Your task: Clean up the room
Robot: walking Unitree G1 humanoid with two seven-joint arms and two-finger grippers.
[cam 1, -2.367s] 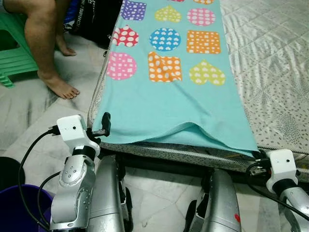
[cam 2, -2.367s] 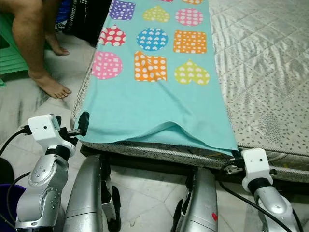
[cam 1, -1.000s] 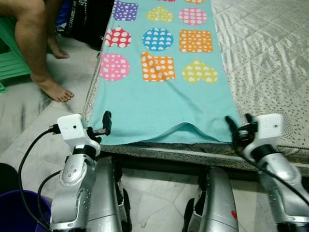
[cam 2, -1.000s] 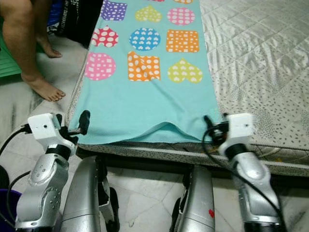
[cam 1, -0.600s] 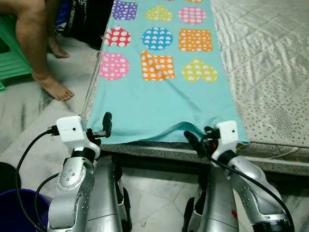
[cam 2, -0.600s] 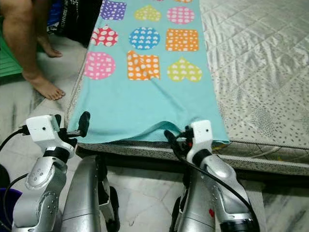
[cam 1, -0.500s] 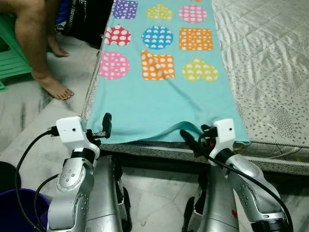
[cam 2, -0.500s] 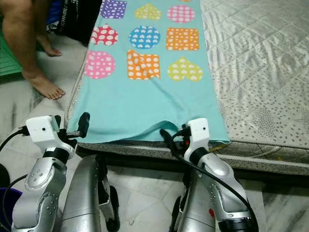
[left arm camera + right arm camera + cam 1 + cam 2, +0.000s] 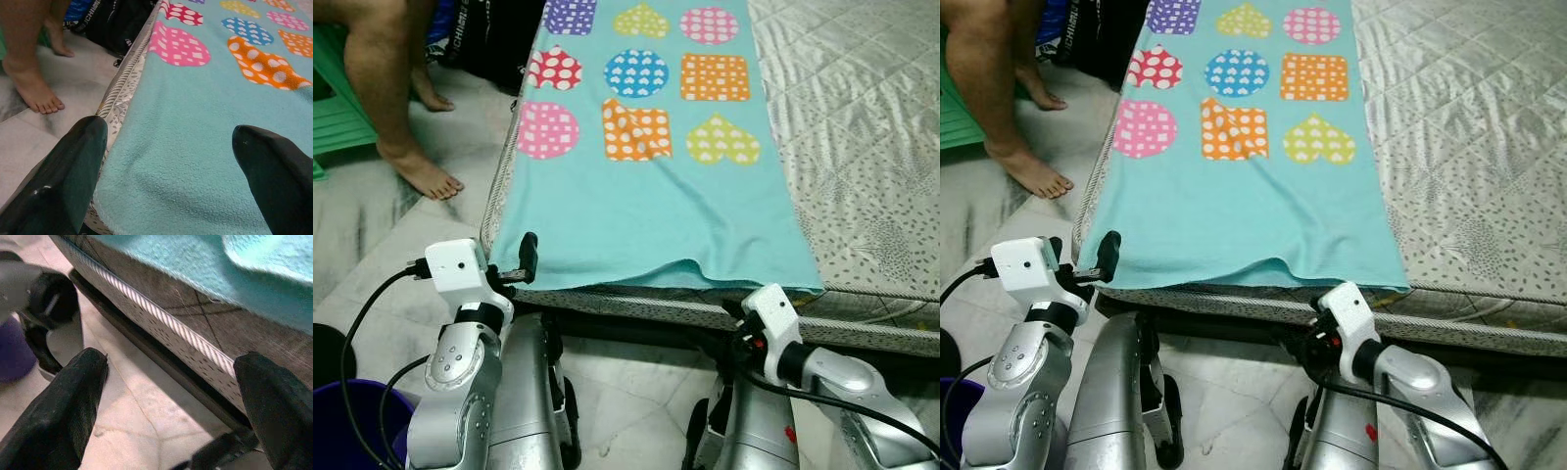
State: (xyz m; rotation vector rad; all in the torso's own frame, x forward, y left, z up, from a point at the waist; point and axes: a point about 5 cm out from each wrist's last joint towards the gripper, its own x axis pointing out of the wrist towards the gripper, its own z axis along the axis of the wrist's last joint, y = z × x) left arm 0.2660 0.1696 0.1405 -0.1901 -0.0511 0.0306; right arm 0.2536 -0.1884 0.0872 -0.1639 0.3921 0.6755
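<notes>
- The left gripper (image 9: pixel 166 161) stood wide open at the near left corner of the turquoise fleece blanket (image 9: pixel 646 206), one finger (image 9: pixel 527 257) upright at the hem.
- The right gripper (image 9: pixel 171 401) hung low, its fingers wide apart, pointing under the mattress edge (image 9: pixel 161 320).
- The blanket, printed with dotted hearts and circles, lay flat along the mattress (image 9: pixel 862 127).
- A person's bare foot (image 9: pixel 421 171) rested on the marble floor (image 9: pixel 372 245), well away from a purple bucket (image 9: pixel 347 436).

Right gripper (image 9: pixel 166 396) dropped off the near edge of the turquoise fleece blanket with coloured dotted shapes (image 9: pixel 646 211), now below the mattress edge, fingers (image 9: pixel 68 406) spread over floor. Blanket's near hem fold lies flatter.
</notes>
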